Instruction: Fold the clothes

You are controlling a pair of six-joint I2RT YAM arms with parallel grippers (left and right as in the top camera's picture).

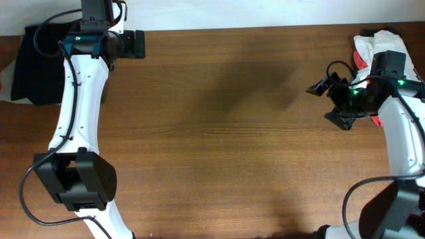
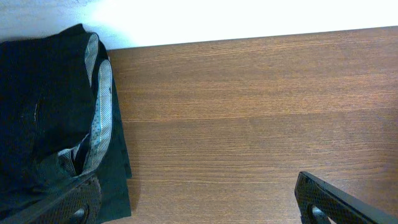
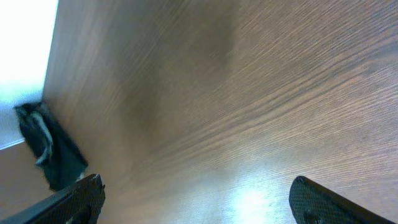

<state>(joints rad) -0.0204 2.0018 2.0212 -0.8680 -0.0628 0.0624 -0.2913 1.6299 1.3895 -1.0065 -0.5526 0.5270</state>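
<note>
The black garment (image 1: 33,63) lies bunched at the far left corner of the table. In the left wrist view it (image 2: 43,118) shows a pale striped inner waistband. My left gripper (image 1: 123,46) hovers just right of it, open and empty (image 2: 199,211); its left finger overlaps the cloth's edge in the wrist view. A white and red pile of clothes (image 1: 373,45) sits at the far right edge. My right gripper (image 1: 330,103) is open and empty (image 3: 199,205) above bare wood, left of that pile. The right wrist view shows the black garment (image 3: 50,149) far off.
The wooden table (image 1: 226,133) spans the whole view, with its back edge (image 2: 249,37) against a white surface. Both arms' bases stand at the front corners.
</note>
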